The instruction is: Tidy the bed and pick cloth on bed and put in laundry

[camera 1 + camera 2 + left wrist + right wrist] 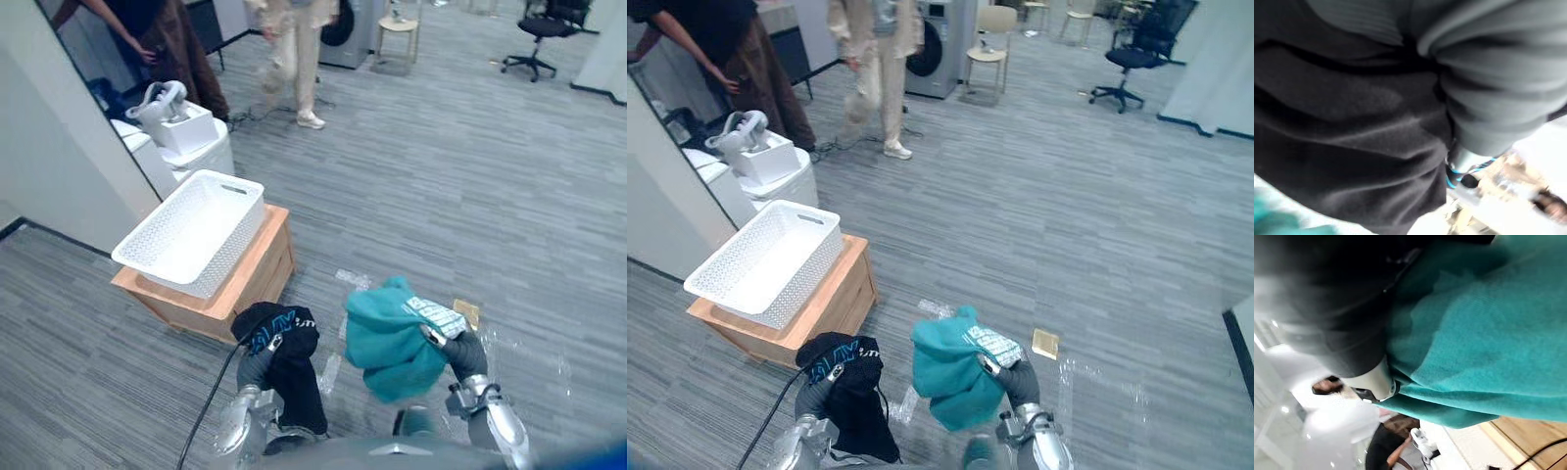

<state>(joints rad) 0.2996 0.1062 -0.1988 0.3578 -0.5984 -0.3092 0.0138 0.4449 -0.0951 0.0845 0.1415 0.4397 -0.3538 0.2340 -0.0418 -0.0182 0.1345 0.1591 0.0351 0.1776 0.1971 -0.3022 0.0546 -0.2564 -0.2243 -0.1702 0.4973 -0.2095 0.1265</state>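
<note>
My left hand (257,368) is raised low in front of me, shut on a black cloth with blue print (291,364) that hangs down from it. Seen from the left wrist, that black cloth (1352,122) lies bunched against the hand's ribbed cover (1498,73). To its right, my right hand (458,352) is shut on a bunched teal cloth (392,338), and a silver finger (1373,380) presses into the teal cloth (1488,333). A white perforated laundry basket (231,257) sits empty on a wooden crate (263,269), ahead and to the left of both hands.
White cabinets (201,147) carrying a white headset stand behind the crate by a grey wall. Two persons (294,49) stand at the back near a washing machine (939,44), a chair (988,39) and an office chair (539,34). A small tan tile (467,312) lies on the grey floor.
</note>
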